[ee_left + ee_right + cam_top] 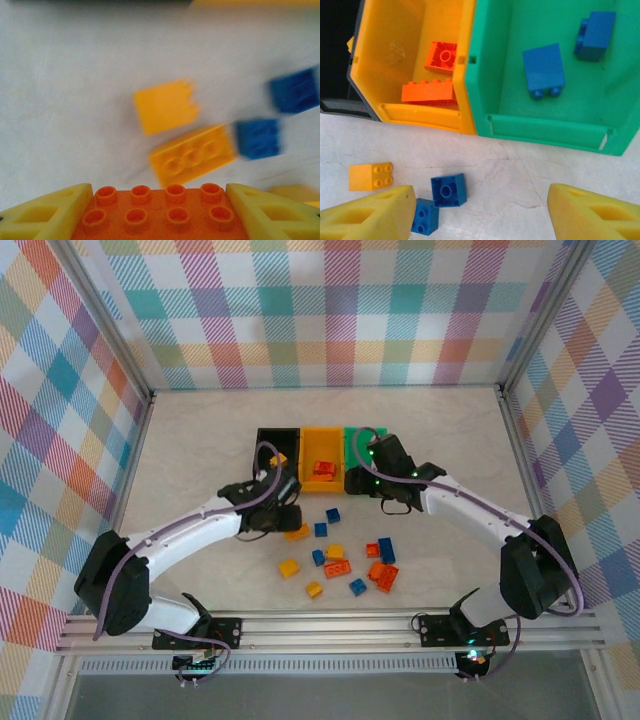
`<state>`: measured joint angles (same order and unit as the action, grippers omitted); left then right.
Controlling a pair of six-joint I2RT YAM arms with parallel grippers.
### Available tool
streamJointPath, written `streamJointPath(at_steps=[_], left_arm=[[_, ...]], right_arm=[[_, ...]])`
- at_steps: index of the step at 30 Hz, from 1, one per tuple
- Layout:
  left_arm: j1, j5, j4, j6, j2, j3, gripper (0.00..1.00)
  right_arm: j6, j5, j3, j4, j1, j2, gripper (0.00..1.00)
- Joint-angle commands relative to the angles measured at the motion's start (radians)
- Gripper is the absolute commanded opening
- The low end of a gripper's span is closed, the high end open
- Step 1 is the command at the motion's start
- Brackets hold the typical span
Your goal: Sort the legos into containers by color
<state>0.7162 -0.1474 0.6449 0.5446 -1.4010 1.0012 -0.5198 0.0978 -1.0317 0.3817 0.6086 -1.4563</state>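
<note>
My left claw [159, 194] is closed on an orange-red brick [159, 217] at the bottom of the left wrist view, pads against its two short ends, studs up. Held end to end it stays level, which I judge should let it drop flat. Past it on the table [60, 100], two yellow bricks [166, 106] lie mid-frame, close together, with two blurred blue bricks [257, 138] to the right. In the top view this claw sits left of centre, just below the black bin [270, 436]. The orange-yellow bin [420, 114], upper left in the right wrist view, holds two orange-red pieces [429, 92], so I judge my load belongs there. My right claw [480, 195] is spread wide with nothing in it, above bare table just below the front wall of the green bin [545, 131], where two sorted blue bricks [543, 69] lie. Two loose blue bricks [449, 190] sit at lower left, one partly behind my finger; I judge they are the reason for this wide stance. A single yellow brick [370, 176] lies further left.
</note>
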Motion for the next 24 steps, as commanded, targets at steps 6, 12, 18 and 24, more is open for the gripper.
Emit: streamJointPath(at_steps=[6,12,18,24], left_arm=[[-0.07,0.005,-0.045,-0.098,-0.345,0.409,0.53],[-0.091,-0.042,-0.012,-0.114,-0.593,0.659,0.53],[-0.089,-0.032,0.0,-0.094,-0.66,0.737,0.81],[-0.063,-0.016,-0.013,-0.086,-0.567,0.681,0.91]], right_arm=[[-0.04,0.017,0.069,-0.012,-0.013,0.064,0.71],[-0.052,0.011,0.103,-0.014,-0.018,0.094,0.71],[-0.05,0.009,0.12,-0.001,-0.023,0.133,0.72],[-0.048,0.003,0.123,0.0,-0.036,0.151,0.75]])
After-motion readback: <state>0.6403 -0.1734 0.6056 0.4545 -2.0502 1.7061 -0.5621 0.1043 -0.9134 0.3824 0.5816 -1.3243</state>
